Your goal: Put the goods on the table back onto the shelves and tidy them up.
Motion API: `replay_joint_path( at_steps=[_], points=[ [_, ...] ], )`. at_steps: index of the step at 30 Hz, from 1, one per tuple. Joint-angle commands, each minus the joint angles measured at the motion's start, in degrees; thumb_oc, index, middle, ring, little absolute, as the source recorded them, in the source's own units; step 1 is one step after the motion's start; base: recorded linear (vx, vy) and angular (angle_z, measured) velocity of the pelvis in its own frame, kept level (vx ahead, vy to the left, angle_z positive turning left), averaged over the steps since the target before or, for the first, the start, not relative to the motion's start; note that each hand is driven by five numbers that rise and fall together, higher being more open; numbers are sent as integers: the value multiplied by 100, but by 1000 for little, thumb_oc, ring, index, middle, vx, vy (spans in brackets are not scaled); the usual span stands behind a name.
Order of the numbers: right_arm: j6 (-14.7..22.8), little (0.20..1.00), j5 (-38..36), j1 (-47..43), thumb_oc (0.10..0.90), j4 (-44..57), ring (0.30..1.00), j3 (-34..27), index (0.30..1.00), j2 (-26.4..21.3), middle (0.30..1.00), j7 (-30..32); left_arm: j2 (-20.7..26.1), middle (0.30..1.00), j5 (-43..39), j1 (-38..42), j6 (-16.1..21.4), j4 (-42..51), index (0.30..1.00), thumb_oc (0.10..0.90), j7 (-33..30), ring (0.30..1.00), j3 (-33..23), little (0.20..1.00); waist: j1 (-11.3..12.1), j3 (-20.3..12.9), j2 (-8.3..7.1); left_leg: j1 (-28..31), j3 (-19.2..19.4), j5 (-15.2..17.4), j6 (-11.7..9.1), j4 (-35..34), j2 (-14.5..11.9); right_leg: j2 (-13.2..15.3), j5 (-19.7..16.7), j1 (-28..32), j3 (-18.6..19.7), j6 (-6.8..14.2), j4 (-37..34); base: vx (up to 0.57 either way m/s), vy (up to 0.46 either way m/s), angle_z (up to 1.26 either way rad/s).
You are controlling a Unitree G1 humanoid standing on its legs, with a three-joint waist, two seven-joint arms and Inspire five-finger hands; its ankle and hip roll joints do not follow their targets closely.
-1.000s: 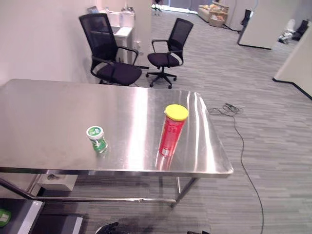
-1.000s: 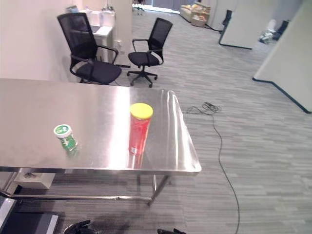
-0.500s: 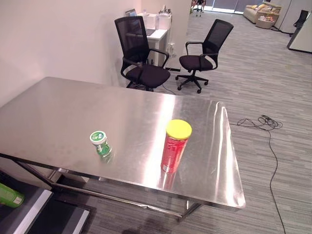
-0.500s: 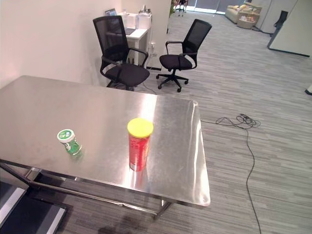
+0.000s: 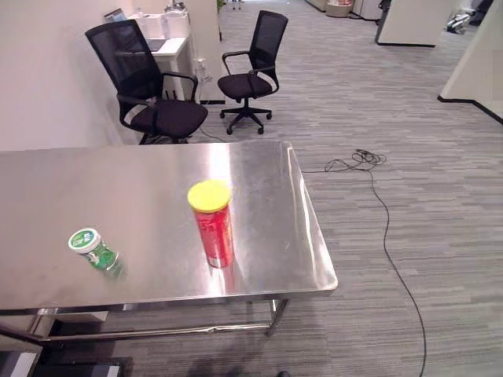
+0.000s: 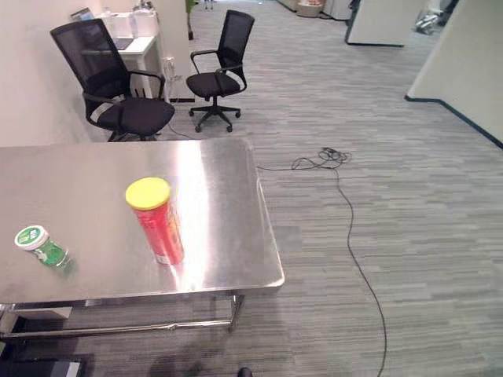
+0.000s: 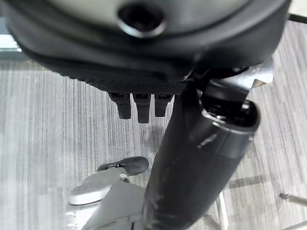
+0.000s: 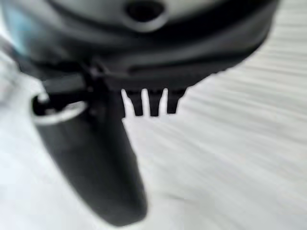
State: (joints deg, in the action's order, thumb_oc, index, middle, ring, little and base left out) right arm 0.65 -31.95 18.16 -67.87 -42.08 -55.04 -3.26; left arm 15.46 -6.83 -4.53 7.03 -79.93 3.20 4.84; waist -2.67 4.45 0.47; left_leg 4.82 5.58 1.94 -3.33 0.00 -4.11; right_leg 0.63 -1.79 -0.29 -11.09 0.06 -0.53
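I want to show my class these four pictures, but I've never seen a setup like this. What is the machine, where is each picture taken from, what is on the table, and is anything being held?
This is a two-legged humanoid robot. The two wide pictures come from the twin cameras in its head, looking down at a steel table. On it stand a red can with a yellow lid and, further to the robot's left, a small green jar with a white lid. Two black office chairs stand beyond the table. The two close-ups come from cameras on its wrists: each shows a dark robot hand, the left robot hand and the right robot hand, above grey floor. Both look relaxed and hold nothing.
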Motion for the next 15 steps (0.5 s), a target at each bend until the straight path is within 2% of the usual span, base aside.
replay_joint_path(
  at_steps=[1, 2, 3, 7, 11, 12, 13, 15],
  points=[
    [1262, 900, 130, 329, 800, 1951, 900, -708, 900, -167, 900, 1046, -209, 900, 199, 274, 151, -338, 900, 800, -143, 900, -111, 900, 178, -238, -226, -522, -148, -408, -67, -500, 200, 181, 458, 734, 56, 557, -447, 80, 6, -10],
    [1336, 900, 347, 413, 800, 2546, 900, -974, 900, -209, 900, 1271, -237, 900, 201, 255, 133, -303, 900, 800, -162, 900, -128, 900, 176, -258, -209, -551, -146, -424, -58, -500, 197, 179, 434, 695, 52, 558, -447, 67, 18, 8],
    [1473, 900, 948, 309, 800, 3894, 900, -1225, 900, -345, 900, 1701, -268, 900, 192, 225, 65, -197, 900, 800, -199, 900, -208, 900, 180, -278, -186, -544, -113, -384, -43, -500, 196, 176, 439, 684, 77, 559, -447, 31, 18, 12],
    [1751, 900, 1248, -364, 800, 5361, 900, -1084, 900, -484, 900, 1906, -309, 900, 155, 228, 16, -122, 900, 800, -201, 900, -108, 900, 258, -314, -199, -529, -113, -350, -28, -500, 194, 160, 446, 705, 73, 546, -447, 33, 9, -1],
    [1756, 900, 1224, -1069, 800, 5966, 900, -481, 900, -558, 900, 1752, -325, 900, 101, 222, 9, -76, 900, 800, -199, 900, -16, 900, 358, -324, -245, -525, -147, -346, -36, -500, 193, 149, 461, 726, -4, 537, -445, 9, 1, 12],
    [1775, 900, 1105, -1399, 800, 6165, 900, -108, 900, -518, 900, 1647, -359, 900, 72, 220, 3, -73, 900, 800, -192, 900, 64, 900, 437, -312, -252, -529, -177, -353, -35, -500, 198, 147, 467, 737, -45, 532, -444, -2, 2, 32],
    [1767, 900, 1113, -1452, 800, 6164, 900, -56, 900, -515, 900, 1651, -355, 900, 70, 217, 3, -73, 900, 800, -192, 900, 35, 900, 404, -308, -258, -528, -181, -353, -35, -500, 199, 147, 468, 741, -49, 532, -444, -5, 0, 30],
    [1795, 900, 792, -1844, 800, 6432, 900, 386, 900, -344, 900, 1486, -402, 900, 44, 223, -5, -75, 900, 800, -181, 900, 173, 900, 493, -306, -261, -528, -213, -354, -38, -500, 212, 138, 478, 769, -99, 518, -444, 6, 3, 9]
  ],
)
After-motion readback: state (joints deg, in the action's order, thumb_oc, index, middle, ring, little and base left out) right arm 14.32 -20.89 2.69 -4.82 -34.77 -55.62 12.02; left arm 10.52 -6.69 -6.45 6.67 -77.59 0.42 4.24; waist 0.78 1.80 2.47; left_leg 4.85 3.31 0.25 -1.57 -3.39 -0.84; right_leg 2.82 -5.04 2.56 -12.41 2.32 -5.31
